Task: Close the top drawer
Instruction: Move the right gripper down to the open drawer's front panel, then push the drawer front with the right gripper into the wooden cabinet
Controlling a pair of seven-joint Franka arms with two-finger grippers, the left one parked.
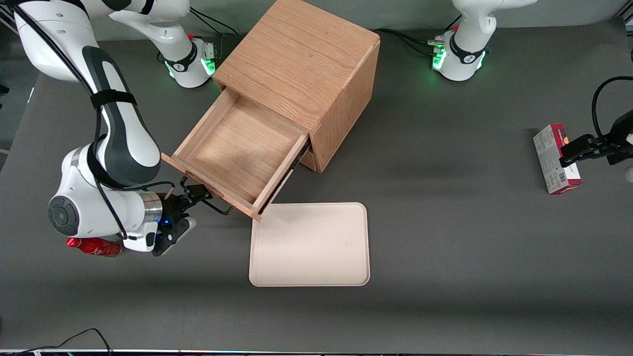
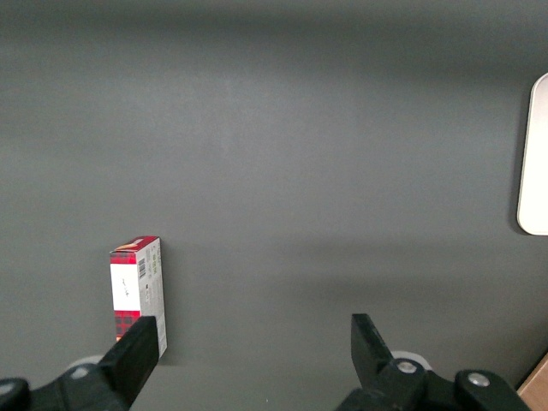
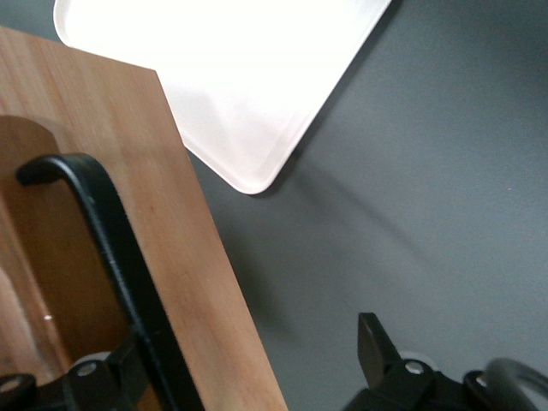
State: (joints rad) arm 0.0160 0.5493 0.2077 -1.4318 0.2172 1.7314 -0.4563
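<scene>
Spread apart, the claw (image 1: 194, 198) sits at the black handle (image 3: 111, 265) of the top drawer (image 1: 237, 151), gripping nothing. That drawer stands pulled well out of the cabinet (image 1: 306, 64), just above the pale tray (image 1: 310, 244).

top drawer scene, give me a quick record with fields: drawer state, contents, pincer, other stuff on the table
drawer state: top drawer pulled far out of the cabinet
contents: nothing visible inside
handle: black bar on the front panel
pincer: right pincer open, at the handle, one finger clear of the panel
tray: cream tray on the table, nearer the front camera than the drawer
bottle: red bottle lying under the working arm
box: red and white box toward the parked arm's end
</scene>
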